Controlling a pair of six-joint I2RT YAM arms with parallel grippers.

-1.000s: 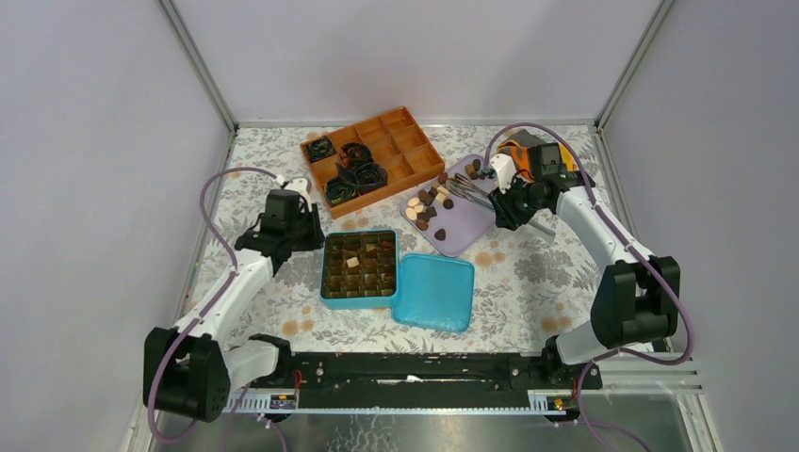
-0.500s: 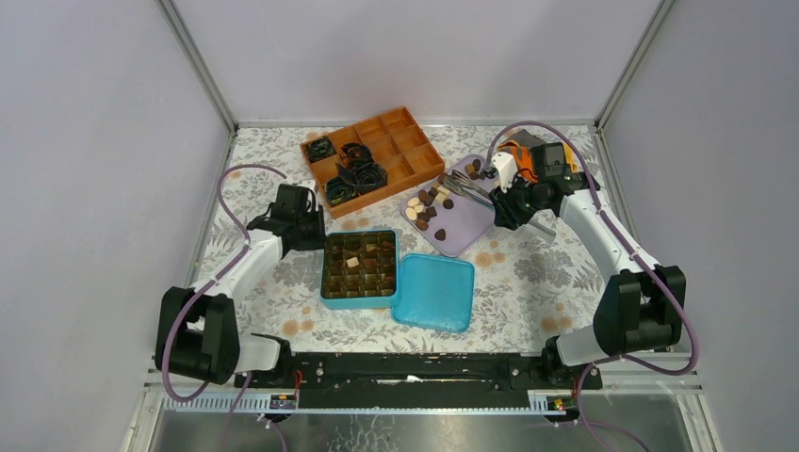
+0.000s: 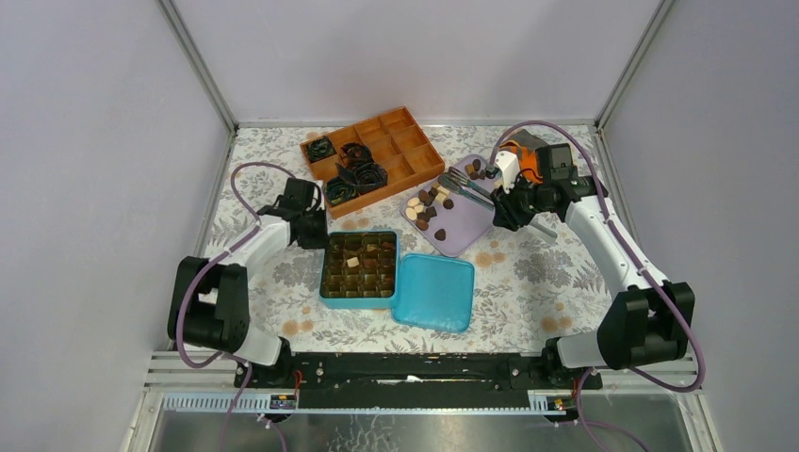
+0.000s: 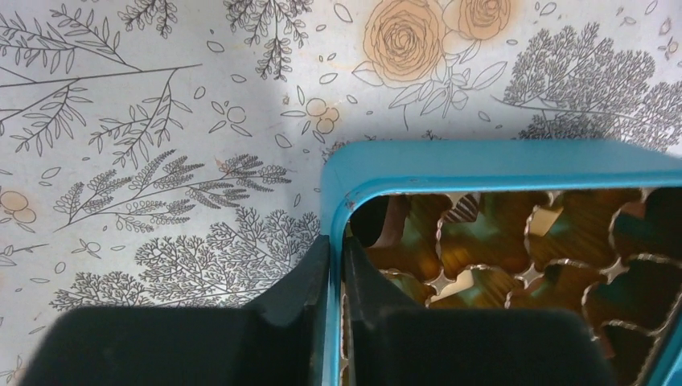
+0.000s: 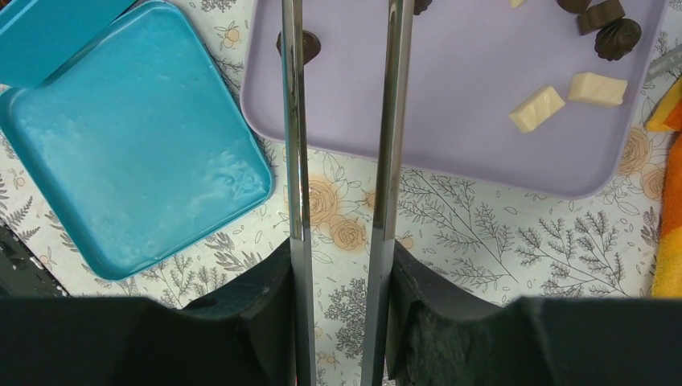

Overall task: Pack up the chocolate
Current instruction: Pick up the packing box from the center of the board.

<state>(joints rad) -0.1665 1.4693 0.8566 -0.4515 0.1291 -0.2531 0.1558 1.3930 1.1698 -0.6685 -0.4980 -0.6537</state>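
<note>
Lying scattered over the lilac tray [image 3: 466,231], most of the chocolate [image 3: 426,209] shows as dark, mid-brown and cream pieces; a few more sit in the cells of the teal box [image 3: 326,273], near the tray on its left. The left gripper [image 4: 336,273] is pinched narrow on that box's wall by a corner, one finger inside and one outside. The right gripper [image 5: 342,265] clamps metal tongs [image 5: 390,121], their blades apart above the tray's edge. A teal lid [image 3: 433,292] lies against the box.
</note>
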